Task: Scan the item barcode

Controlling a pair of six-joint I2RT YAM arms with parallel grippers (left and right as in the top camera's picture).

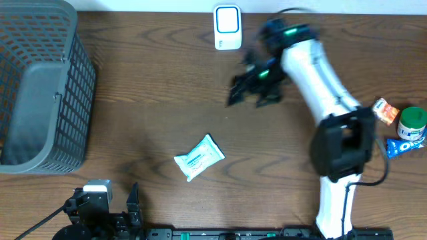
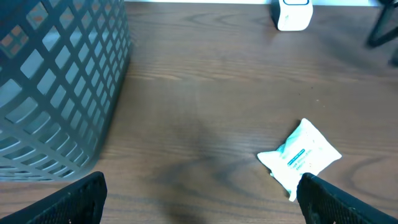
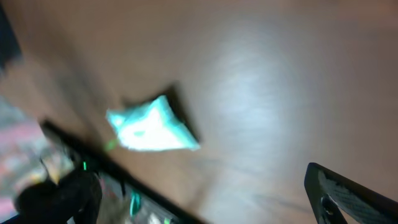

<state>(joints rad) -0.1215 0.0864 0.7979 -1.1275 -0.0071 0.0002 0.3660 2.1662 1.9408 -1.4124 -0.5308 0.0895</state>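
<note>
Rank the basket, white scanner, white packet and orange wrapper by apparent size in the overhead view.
1. the grey basket, largest by far.
2. the white scanner and the white packet look about alike, so they are not ranked.
3. the orange wrapper, smallest.

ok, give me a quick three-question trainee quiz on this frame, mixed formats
1. True or false: the white packet lies inside the grey basket.
2. Which gripper is nearer the white scanner? A) left gripper B) right gripper
3. Fill in: both grippers are ____ and hold nothing.

Key:
1. False. The packet lies on the bare table, to the right of the basket.
2. B.
3. open.
</note>
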